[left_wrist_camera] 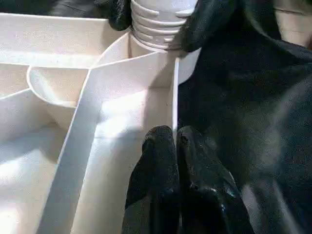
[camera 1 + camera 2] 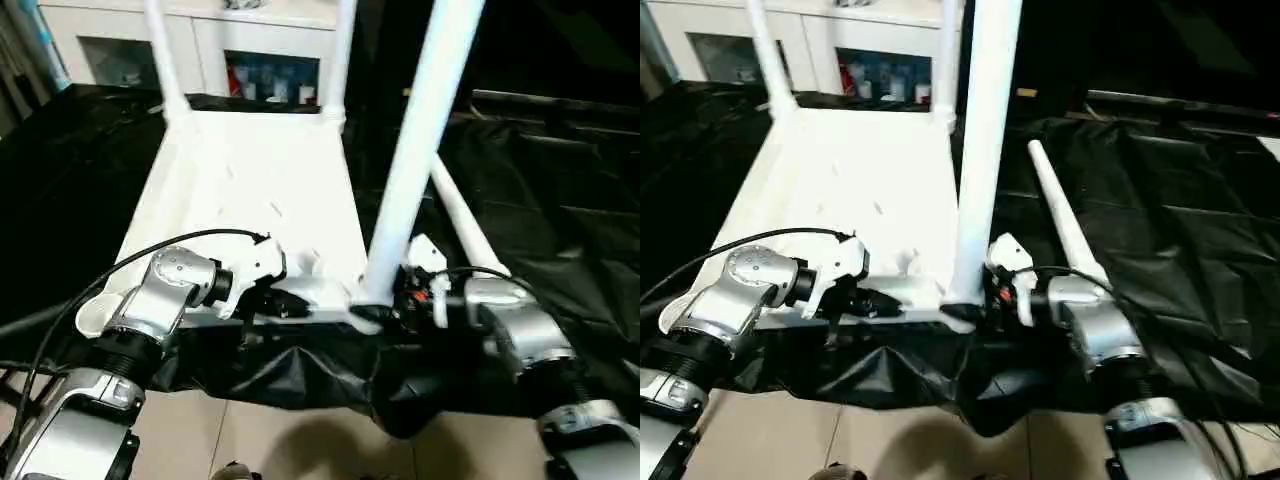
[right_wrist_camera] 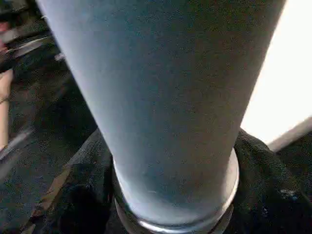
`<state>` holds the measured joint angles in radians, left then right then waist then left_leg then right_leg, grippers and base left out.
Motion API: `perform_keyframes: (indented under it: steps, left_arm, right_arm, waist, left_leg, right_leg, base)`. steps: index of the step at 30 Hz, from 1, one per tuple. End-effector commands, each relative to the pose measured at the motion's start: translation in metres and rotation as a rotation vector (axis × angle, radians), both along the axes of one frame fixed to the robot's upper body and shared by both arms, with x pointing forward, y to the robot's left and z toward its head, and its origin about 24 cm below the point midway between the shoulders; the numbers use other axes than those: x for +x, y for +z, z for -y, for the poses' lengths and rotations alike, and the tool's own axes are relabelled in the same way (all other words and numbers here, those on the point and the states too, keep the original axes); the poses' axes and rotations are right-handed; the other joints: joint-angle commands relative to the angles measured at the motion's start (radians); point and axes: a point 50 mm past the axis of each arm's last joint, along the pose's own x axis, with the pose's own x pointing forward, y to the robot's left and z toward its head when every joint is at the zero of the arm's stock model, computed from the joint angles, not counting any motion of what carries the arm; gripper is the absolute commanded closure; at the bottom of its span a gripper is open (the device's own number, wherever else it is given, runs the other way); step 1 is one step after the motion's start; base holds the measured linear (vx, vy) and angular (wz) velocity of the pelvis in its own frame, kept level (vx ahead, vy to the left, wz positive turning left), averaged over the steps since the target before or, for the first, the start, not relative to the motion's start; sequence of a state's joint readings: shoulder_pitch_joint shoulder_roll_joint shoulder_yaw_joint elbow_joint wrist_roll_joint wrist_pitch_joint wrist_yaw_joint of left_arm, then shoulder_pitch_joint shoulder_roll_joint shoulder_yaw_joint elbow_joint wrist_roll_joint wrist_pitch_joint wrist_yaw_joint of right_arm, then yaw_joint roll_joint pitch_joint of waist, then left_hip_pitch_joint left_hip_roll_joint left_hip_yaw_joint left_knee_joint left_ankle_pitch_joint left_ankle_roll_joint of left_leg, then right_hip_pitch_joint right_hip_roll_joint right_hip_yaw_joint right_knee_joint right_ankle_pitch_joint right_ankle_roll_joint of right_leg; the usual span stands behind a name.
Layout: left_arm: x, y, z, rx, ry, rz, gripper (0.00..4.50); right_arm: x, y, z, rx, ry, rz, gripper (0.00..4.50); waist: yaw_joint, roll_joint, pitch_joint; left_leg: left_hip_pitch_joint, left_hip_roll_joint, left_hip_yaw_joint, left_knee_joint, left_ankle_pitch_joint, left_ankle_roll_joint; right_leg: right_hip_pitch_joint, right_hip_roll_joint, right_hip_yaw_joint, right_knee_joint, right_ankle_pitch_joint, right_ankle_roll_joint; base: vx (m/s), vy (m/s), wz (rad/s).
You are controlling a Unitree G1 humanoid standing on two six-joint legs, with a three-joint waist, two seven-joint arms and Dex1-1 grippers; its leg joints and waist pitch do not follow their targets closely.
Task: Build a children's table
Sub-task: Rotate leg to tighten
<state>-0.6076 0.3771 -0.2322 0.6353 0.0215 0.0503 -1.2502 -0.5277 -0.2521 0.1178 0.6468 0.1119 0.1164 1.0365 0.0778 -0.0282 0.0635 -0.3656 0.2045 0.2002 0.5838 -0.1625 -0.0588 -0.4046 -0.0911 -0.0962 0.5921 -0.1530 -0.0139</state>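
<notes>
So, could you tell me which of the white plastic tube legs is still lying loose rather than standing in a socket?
The white plastic tube leg lying flat on the black sheet, right of the tabletop; the other three stand upright in corner sockets.

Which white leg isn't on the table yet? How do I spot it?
Find the big white tabletop lying upside down on the black cloth. Three legs stand up from its corners. Just right of it, one leg lies flat on the cloth, the only one not upright.

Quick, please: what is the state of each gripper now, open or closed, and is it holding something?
Left gripper: closed on the table top's rim.
Right gripper: fingers around the upright leg at its base.
</notes>
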Motion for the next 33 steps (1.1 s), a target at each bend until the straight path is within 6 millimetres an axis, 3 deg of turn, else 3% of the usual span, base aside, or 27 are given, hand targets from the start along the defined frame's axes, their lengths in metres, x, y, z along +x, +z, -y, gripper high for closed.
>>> perform_keyframes:
  steps: [1, 3, 5, 8, 13, 14, 15, 21, 23, 24, 26, 28, 29, 33]
  left_arm:
    - [0.008, 0.015, 0.029, -0.099, 0.003, 0.071, 4.5]
    - [0.012, 0.017, 0.036, -0.119, 0.049, 0.084, 4.5]
    - [0.016, 0.017, 0.044, -0.119, 0.103, 0.104, 4.5]
    - [0.022, 0.018, 0.057, -0.115, 0.196, 0.141, 4.5]
    - [0.028, 0.021, 0.075, -0.147, 0.307, 0.163, 4.5]
    - [0.026, 0.021, 0.078, -0.156, 0.299, 0.163, 4.5]
    - [0.025, 0.021, 0.08, -0.16, 0.281, 0.165, 4.5]
    - [0.021, 0.021, 0.08, -0.156, 0.23, 0.171, 4.5]
    - [0.019, 0.02, 0.078, -0.152, 0.201, 0.165, 4.5]
    - [0.014, 0.019, 0.072, -0.149, 0.135, 0.153, 4.5]
    - [0.012, 0.019, 0.069, -0.147, 0.103, 0.146, 4.5]
    - [0.008, 0.018, 0.064, -0.142, 0.052, 0.133, 4.5]
    - [0.005, 0.017, 0.058, -0.131, 0.003, 0.114, 4.5]
    - [0.001, 0.016, 0.051, -0.11, -0.057, 0.094, 4.5]
  right_arm:
    - [0.006, -0.012, -0.018, -0.025, -0.114, -0.022, 1.72]
    - [0.015, -0.016, -0.019, -0.039, -0.266, -0.034, 1.73]
    - [0.021, -0.019, -0.022, -0.019, -0.396, -0.057, 1.73]
    - [0.026, -0.023, -0.032, -0.002, -0.551, -0.095, 1.74]
    - [0.031, -0.024, -0.045, 0.001, -0.661, -0.093, 1.74]
    - [0.031, -0.022, -0.048, 0.023, -0.644, -0.093, 1.74]
    - [0.031, -0.02, -0.052, 0.06, -0.618, -0.096, 1.18]
    - [0.032, -0.015, -0.054, 0.088, -0.565, -0.081, 0.63]
    - [0.032, -0.013, -0.054, 0.084, -0.534, -0.061, 0.59]
    - [0.03, -0.009, -0.053, 0.087, -0.419, -0.027, 0.59]
    - [0.027, -0.008, -0.052, 0.087, -0.355, -0.013, 0.59]
    - [0.022, -0.006, -0.049, 0.083, -0.248, 0.005, 0.59]
    - [0.017, -0.004, -0.044, 0.077, -0.16, 0.015, 0.59]
    - [0.011, -0.002, -0.035, 0.061, -0.069, 0.031, 0.59]
  waist:
    - [-0.006, 0.003, -0.065]
    - [-0.024, 0.004, -0.062]
    - [-0.042, 0.004, -0.064]
    - [-0.049, 0.008, -0.064]
    - [-0.048, 0.009, -0.069]
    - [-0.047, 0.008, -0.07]
    - [-0.043, 0.008, -0.07]
    - [-0.04, 0.008, -0.074]
    - [-0.04, 0.009, -0.073]
    - [-0.038, 0.012, -0.074]
    - [-0.042, 0.008, -0.074]
    - [-0.041, 0.011, -0.076]
    - [-0.035, 0.01, -0.075]
    - [-0.023, 0.014, -0.08]
  left_leg:
    - [0.02, 0.033, -0.027, -0.072, -0.364, -0.022]
    - [0.023, 0.03, -0.032, -0.071, -0.395, -0.038]
    - [0.018, 0.029, -0.039, -0.07, -0.41, -0.04]
    - [0.027, 0.027, -0.036, -0.067, -0.414, -0.028]
    - [0.024, 0.029, -0.032, -0.07, -0.408, -0.023]
    - [0.023, 0.029, -0.029, -0.07, -0.4, -0.016]
    - [0.022, 0.028, -0.027, -0.07, -0.389, -0.008]
    - [0.016, 0.029, -0.022, -0.07, -0.338, 0.01]
    - [0.017, 0.029, -0.022, -0.07, -0.342, 0.011]
    - [0.016, 0.03, -0.023, -0.071, -0.346, 0.013]
    - [0.005, 0.029, -0.026, -0.073, -0.336, 0.02]
    - [0.014, 0.032, -0.022, -0.071, -0.321, 0.023]
    - [0.016, 0.032, -0.02, -0.07, -0.319, 0.028]
    - [0.016, 0.038, -0.016, -0.069, -0.255, 0.044]
  right_leg:
    - [0.036, -0.071, 0.048, -0.091, -0.516, -0.147]
    - [0.03, -0.07, 0.043, -0.099, -0.57, -0.133]
    - [0.034, -0.07, 0.036, -0.103, -0.598, -0.111]
    - [0.026, -0.068, 0.037, -0.11, -0.58, -0.118]
    - [0.029, -0.063, 0.04, -0.1, -0.486, -0.144]
    - [0.03, -0.063, 0.042, -0.099, -0.459, -0.152]
    - [0.03, -0.063, 0.044, -0.098, -0.435, -0.16]
    - [0.039, -0.063, 0.048, -0.085, -0.347, -0.195]
    - [0.038, -0.063, 0.048, -0.087, -0.36, -0.195]
    - [0.041, -0.064, 0.047, -0.087, -0.362, -0.195]
    - [0.05, -0.063, 0.046, -0.083, -0.352, -0.192]
    - [0.042, -0.061, 0.05, -0.08, -0.312, -0.206]
    - [0.045, -0.06, 0.05, -0.079, -0.3, -0.213]
    - [0.047, -0.058, 0.05, -0.064, -0.203, -0.244]
  base:
    - [0.0, 0.0, 0.0]
    - [0.0, 0.0, 0.0]
    - [0.0, 0.0, 0.0]
    - [0.0, 0.0, 0.0]
    - [0.0, 0.0, 0.0]
    - [0.0, 0.0, 0.0]
    - [0.0, 0.0, 0.0]
    - [0.0, 0.0, 0.0]
    - [0.0, 0.0, 0.0]
    - [0.0, 0.0, 0.0]
    - [0.0, 0.0, 0.0]
    - [0.0, 0.0, 0.0]
    - [0.0, 0.0, 0.0]
    - [0.0, 0.0, 0.0]
